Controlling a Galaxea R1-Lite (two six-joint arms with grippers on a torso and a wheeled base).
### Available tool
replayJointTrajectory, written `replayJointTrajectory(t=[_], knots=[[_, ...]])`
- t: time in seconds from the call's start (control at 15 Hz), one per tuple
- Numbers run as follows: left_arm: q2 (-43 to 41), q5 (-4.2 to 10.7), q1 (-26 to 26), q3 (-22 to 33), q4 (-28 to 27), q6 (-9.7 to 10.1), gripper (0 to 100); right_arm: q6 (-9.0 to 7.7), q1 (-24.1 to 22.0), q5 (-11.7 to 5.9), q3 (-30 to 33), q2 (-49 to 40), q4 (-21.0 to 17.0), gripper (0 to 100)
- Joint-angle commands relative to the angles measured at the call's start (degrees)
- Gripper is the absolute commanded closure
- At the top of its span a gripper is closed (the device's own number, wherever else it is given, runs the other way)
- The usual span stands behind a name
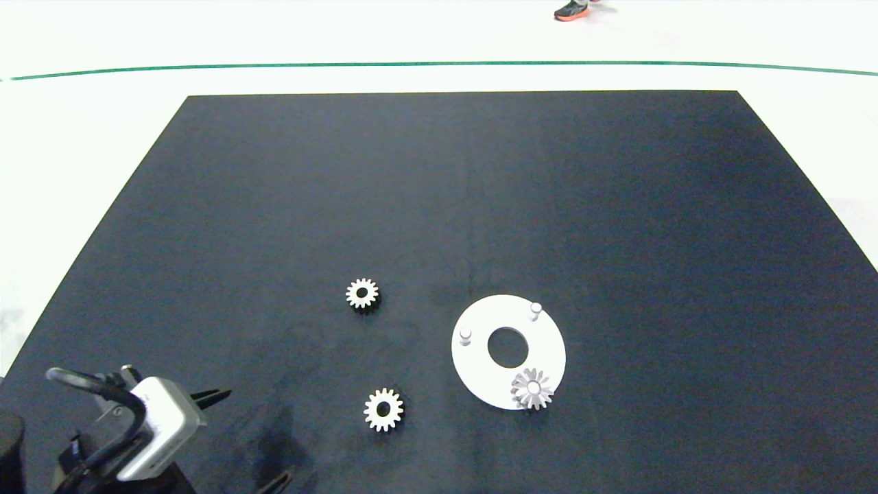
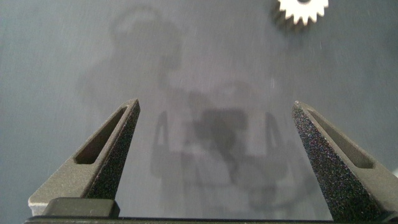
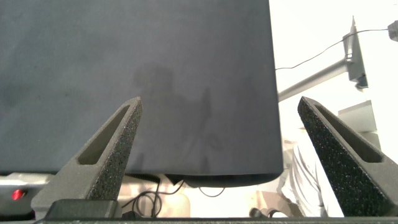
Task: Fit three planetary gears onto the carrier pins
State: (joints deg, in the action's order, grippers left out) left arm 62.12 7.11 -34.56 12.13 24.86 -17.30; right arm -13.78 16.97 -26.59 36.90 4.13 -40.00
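Observation:
The white carrier disc [image 1: 475, 365] lies right of the table's middle, near the front. Two bare carrier pins [image 1: 536, 310] [image 1: 466, 335] stand on it. One planetary gear [image 1: 532, 389] sits at the disc's near right rim, where the third pin stands. Two more gears lie loose on the mat to the left, one farther [image 1: 362, 293] and one nearer [image 1: 383, 409]. My left gripper [image 1: 243, 439] hovers open and empty at the front left, short of the nearer gear [image 2: 303, 9]. My right gripper [image 3: 219, 99] is open and empty over a table edge, outside the head view.
The black mat [image 1: 439, 206] covers the whole table. A green line [image 1: 439, 65] runs across the white floor beyond it, and a person's shoe [image 1: 571, 10] shows at the far edge. Cables and a metal stand [image 3: 323, 74] show past the table edge [image 3: 271, 93].

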Motion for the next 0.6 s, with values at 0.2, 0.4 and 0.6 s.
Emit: replayJointTrajectory(t=[0.2,0.4,0.6], knots=[[12.85,7.04,-9.47,2.28,6.78,0.78,0,-0.46,-0.27,-0.13,0.54,-0.35,-0.26,0],[18.21,7.92,-12.9,6.42,8.45,1.21,0,-0.55,-0.01,-0.13,0.01,-0.97,-0.26,0],[21.46,9.06,-15.19,8.35,9.07,1.21,0,-0.55,-0.01,-0.13,0.19,-0.53,-0.26,0]])
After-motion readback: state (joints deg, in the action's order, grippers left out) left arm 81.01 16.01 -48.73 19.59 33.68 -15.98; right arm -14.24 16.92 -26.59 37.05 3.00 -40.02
